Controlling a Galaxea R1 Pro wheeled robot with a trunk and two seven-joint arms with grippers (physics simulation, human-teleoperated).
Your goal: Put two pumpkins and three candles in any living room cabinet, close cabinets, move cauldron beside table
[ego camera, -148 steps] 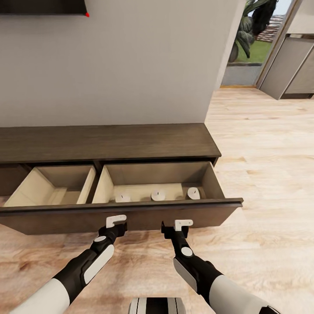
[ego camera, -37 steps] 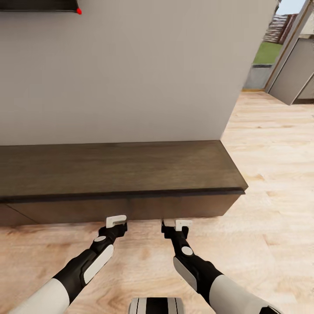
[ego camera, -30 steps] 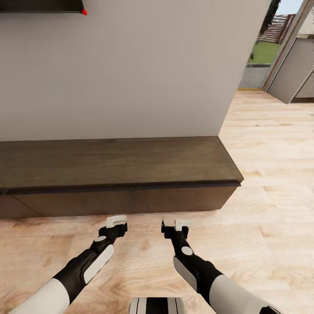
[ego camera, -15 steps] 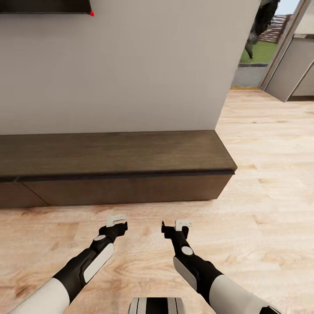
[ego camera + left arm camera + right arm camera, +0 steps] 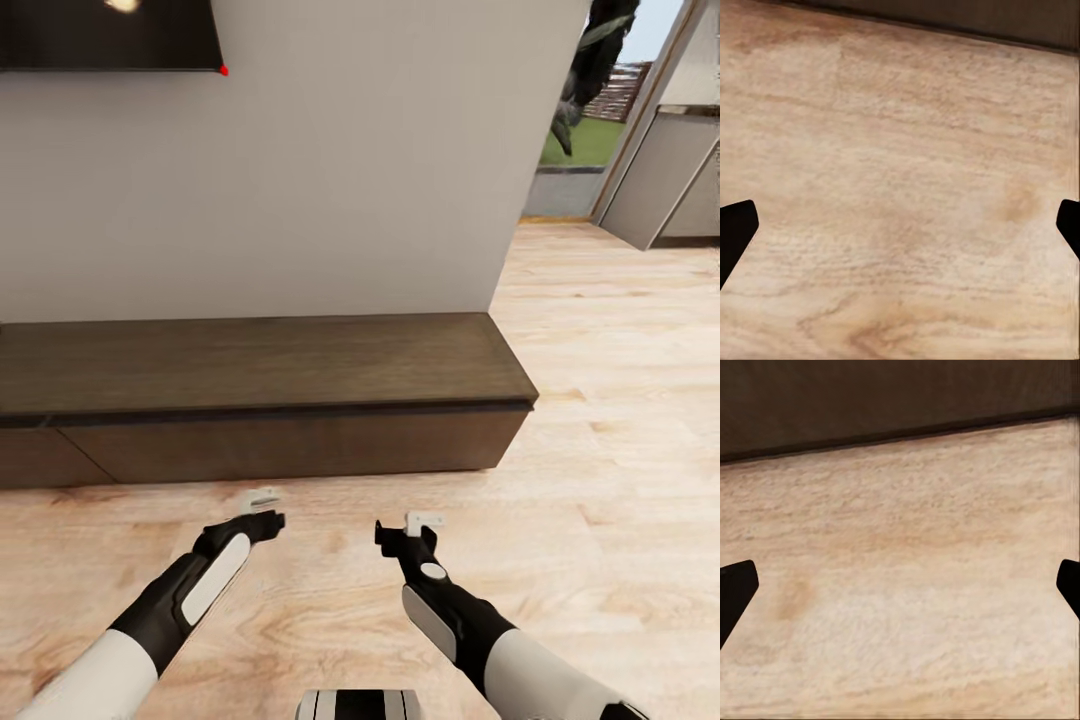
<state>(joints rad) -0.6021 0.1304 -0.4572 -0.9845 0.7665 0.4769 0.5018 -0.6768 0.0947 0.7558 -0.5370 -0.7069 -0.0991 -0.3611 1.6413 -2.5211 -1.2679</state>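
The dark brown cabinet (image 5: 270,400) is seen against the wall with every visible drawer front shut, while the left gripper (image 5: 262,505) and right gripper (image 5: 420,528) are held spread and empty over the floor, so the cauldron is judged the likely remaining step.

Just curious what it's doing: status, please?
Left gripper and right gripper open, empty, over the floor. Cabinet drawers shut. Nothing in the way.

Head camera looks down over the cabinet (image 5: 270,400); both wrist cameras, seemingly close, share its floor (image 5: 600,420) edge.
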